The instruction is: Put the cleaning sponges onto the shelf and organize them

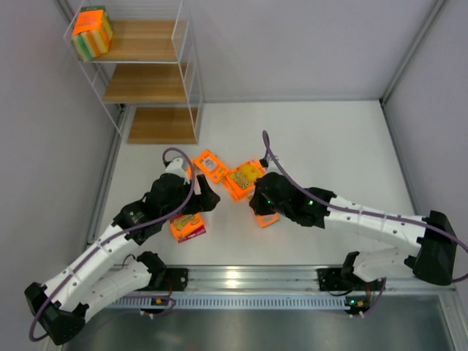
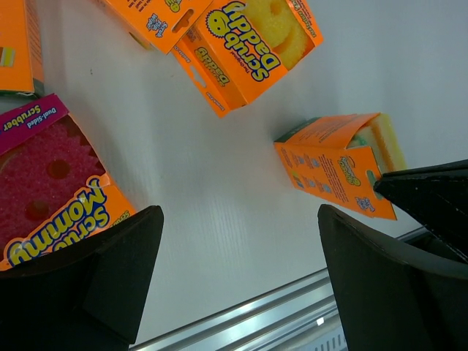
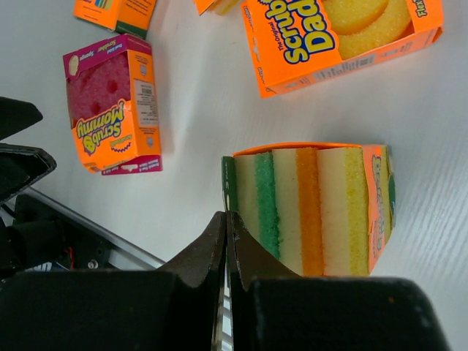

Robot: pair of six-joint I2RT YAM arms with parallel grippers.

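The shelf [image 1: 146,84] stands at the far left with one striped sponge pack [image 1: 91,33] on its top board. My right gripper [image 1: 258,208] is shut on the thin green card edge of a striped sponge pack [image 3: 314,208], which hangs above the table; the pack also shows in the top view [image 1: 268,219] and the left wrist view [image 2: 340,164]. My left gripper [image 1: 212,199] is open and empty above bare table [image 2: 240,212]. A Scrub Daddy pack [image 1: 245,178] [image 3: 336,36], a flat orange pack [image 1: 210,164] and a pink Scrub Mommy pack [image 1: 186,227] [image 2: 51,190] lie nearby.
A metal rail [image 1: 241,278] runs along the table's near edge, just behind both grippers. The two grippers face each other about one pack's width apart. Grey walls close the table on the left and right.
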